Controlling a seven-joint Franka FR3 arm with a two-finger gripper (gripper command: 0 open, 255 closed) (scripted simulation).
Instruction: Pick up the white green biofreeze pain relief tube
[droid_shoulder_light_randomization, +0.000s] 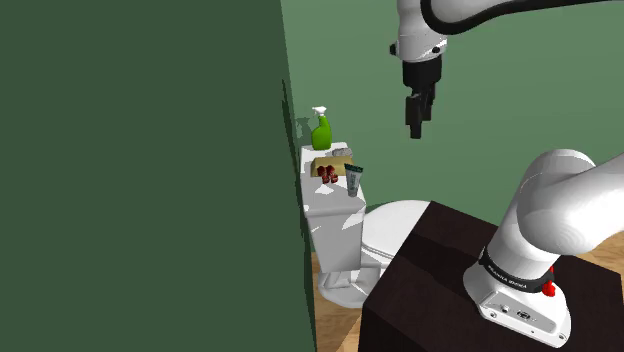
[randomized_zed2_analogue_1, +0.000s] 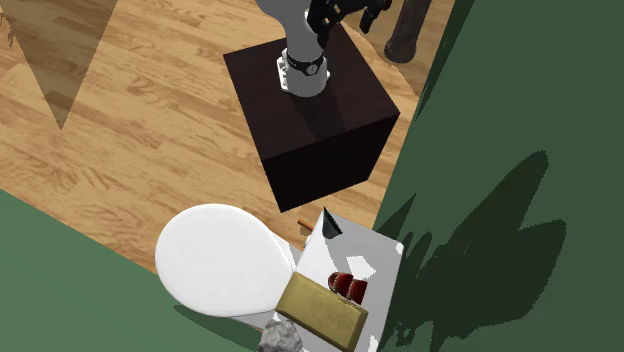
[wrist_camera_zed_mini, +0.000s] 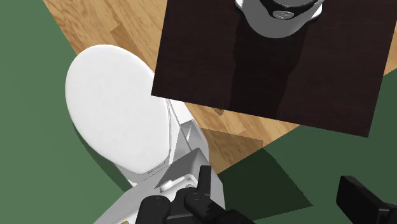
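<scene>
The pincer (droid_shoulder_light_randomization: 415, 120) hangs released in the upper right of the shoulder view, pointing down. In the wrist view its black fingers (wrist_camera_zed_mini: 205, 186) stand well apart with nothing between them. It is high above the toilet (droid_shoulder_light_randomization: 338, 235) and well apart from it. The white and green tube (droid_shoulder_light_randomization: 353, 180) stands upright near the frame's middle, on the lower-right end of the tank lid. Just to its upper left lie two small red things (droid_shoulder_light_randomization: 327, 174) and a tan box (droid_shoulder_light_randomization: 333, 161), with a green spray bottle (droid_shoulder_light_randomization: 321, 130) behind them. The dark stand (droid_shoulder_light_randomization: 455, 300) fills the lower right.
</scene>
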